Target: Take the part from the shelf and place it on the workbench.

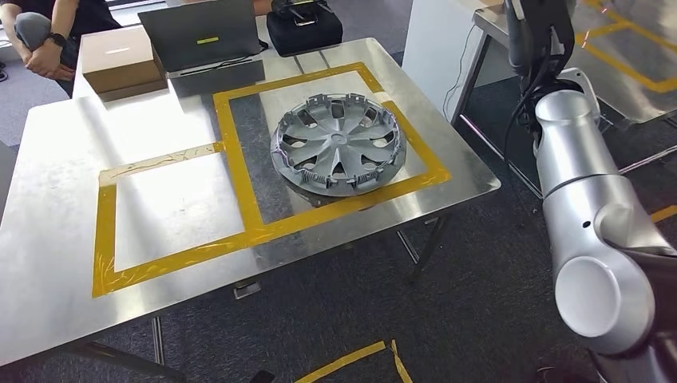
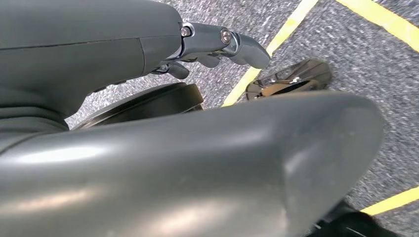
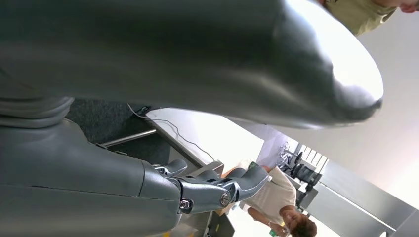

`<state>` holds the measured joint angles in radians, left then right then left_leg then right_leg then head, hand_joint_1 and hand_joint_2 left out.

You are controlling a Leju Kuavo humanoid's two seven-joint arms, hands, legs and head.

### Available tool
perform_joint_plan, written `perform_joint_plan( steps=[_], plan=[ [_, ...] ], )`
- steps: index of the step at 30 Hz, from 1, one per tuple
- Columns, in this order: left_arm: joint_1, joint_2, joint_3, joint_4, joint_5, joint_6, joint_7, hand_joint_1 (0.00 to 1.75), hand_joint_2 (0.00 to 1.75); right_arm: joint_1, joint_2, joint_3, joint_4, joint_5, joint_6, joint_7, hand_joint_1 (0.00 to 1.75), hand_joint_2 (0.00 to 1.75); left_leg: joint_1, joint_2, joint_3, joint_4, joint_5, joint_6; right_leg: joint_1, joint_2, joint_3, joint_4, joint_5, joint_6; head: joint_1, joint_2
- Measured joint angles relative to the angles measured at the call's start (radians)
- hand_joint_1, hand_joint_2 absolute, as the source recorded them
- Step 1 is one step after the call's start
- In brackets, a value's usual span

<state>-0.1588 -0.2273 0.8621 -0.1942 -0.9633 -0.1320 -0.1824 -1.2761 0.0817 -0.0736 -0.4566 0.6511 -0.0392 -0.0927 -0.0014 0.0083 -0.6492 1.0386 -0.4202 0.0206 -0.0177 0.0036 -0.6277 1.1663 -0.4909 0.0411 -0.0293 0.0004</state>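
The part, a grey plastic wheel cover (image 1: 338,144), lies flat on the metal workbench (image 1: 64,183), inside the right-hand square of yellow tape (image 1: 231,159). My right arm rises along the right side of the head view, with the dark right hand (image 1: 528,32) up at the top edge, well right of the wheel cover. In the right wrist view that hand (image 3: 148,187) has its fingers (image 3: 222,190) stretched out and holds nothing. My left hand (image 2: 163,54) hangs over the grey floor, its fingers (image 2: 232,42) apart from the thumb and holding nothing.
At the bench's far edge stand a cardboard box (image 1: 120,60), a laptop (image 1: 203,36) and a black bag (image 1: 303,28). A person (image 1: 48,36) sits behind the far left corner. Another metal table (image 1: 631,72) stands to the right, beyond my right arm.
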Motion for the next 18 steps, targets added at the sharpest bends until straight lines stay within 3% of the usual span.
perform_joint_plan(
  steps=[2,3,5,6,7,9,10,11,12,14,16,18],
  plan=[
    [0.000,0.000,0.000,-0.001,0.000,0.001,0.000,0.00,0.00,-0.003,0.000,0.000,-0.003,-0.002,0.001,-0.003,0.00,0.00,-0.003,-0.001,-0.013,0.006,0.013,-0.010,0.004,0.001,0.068,-0.099,-0.019,-0.013,-0.002,0.000],
    [0.000,0.000,0.000,-0.001,0.000,0.001,0.000,0.00,0.00,-0.004,-0.002,0.000,-0.004,-0.002,0.001,-0.004,0.00,0.00,-0.003,-0.002,-0.016,0.005,0.021,-0.016,0.008,0.001,0.076,-0.118,-0.026,-0.021,-0.003,0.000],
    [0.001,0.001,0.000,-0.001,0.000,0.001,0.000,0.00,0.00,-0.005,-0.004,0.000,-0.004,-0.003,0.002,-0.004,0.00,0.00,-0.001,-0.005,-0.022,0.003,0.031,-0.029,0.007,-0.002,0.065,-0.126,-0.009,-0.037,-0.003,0.000],
    [0.002,0.001,0.000,-0.001,0.000,0.001,0.000,0.00,0.00,-0.006,-0.004,0.000,-0.004,-0.003,0.002,-0.004,0.00,0.00,0.000,-0.006,-0.029,0.012,0.016,-0.035,0.005,-0.004,0.058,-0.129,0.003,-0.046,-0.004,0.000],
    [0.003,0.001,0.000,-0.001,0.000,0.001,0.000,0.00,0.00,-0.007,-0.004,0.000,-0.004,-0.003,0.002,-0.004,0.00,0.00,0.001,-0.007,-0.040,0.039,-0.016,-0.040,0.002,-0.006,0.047,-0.133,0.016,-0.052,-0.006,0.000],
    [0.003,0.002,0.000,0.000,0.000,0.002,0.000,0.00,0.00,-0.009,-0.004,0.000,-0.004,-0.003,0.002,-0.003,0.00,0.00,0.005,-0.008,-0.070,0.147,-0.115,-0.050,0.000,-0.006,0.019,-0.135,0.040,-0.058,-0.011,0.000],
    [0.003,0.002,0.000,0.000,0.000,0.002,0.000,0.00,0.00,-0.008,-0.004,0.000,-0.004,-0.003,0.002,-0.003,0.00,0.00,0.007,-0.008,-0.082,0.210,-0.151,-0.054,0.000,-0.006,0.004,-0.134,0.052,-0.058,-0.011,0.000],
    [0.002,0.002,0.000,0.000,0.000,0.002,0.000,0.00,0.00,-0.008,-0.005,0.000,-0.004,-0.003,0.002,-0.003,0.00,0.00,0.009,-0.008,-0.085,0.259,-0.164,-0.057,0.000,-0.006,-0.012,-0.134,0.065,-0.057,-0.012,0.000],
    [0.002,0.002,0.000,0.000,0.000,0.002,0.000,0.00,0.00,-0.007,-0.005,0.000,-0.004,-0.003,0.002,-0.002,0.00,0.00,0.010,-0.008,-0.075,0.279,-0.154,-0.059,-0.001,-0.006,-0.028,-0.133,0.077,-0.055,-0.012,0.000],
    [0.002,0.003,0.000,-0.001,0.000,0.002,0.000,0.00,0.00,-0.007,-0.006,0.000,-0.004,-0.002,0.002,0.000,0.00,0.00,0.013,-0.008,-0.005,0.218,-0.100,-0.061,-0.003,-0.006,-0.057,-0.131,0.101,-0.047,-0.012,0.000],
    [0.001,0.003,0.000,-0.001,0.001,0.004,0.000,0.00,0.00,-0.008,-0.007,0.000,-0.006,-0.002,0.002,0.001,0.00,0.00,0.012,-0.010,0.093,0.085,-0.102,-0.056,-0.003,-0.006,-0.077,-0.130,0.123,-0.034,-0.012,0.000],
    [0.001,0.003,0.000,-0.001,0.003,0.007,0.000,0.00,0.00,-0.010,-0.008,0.000,-0.009,-0.002,0.003,0.001,0.00,0.00,0.006,-0.014,0.136,0.009,-0.128,-0.041,-0.003,-0.007,-0.081,-0.133,0.142,-0.020,-0.011,0.000]
  ],
)
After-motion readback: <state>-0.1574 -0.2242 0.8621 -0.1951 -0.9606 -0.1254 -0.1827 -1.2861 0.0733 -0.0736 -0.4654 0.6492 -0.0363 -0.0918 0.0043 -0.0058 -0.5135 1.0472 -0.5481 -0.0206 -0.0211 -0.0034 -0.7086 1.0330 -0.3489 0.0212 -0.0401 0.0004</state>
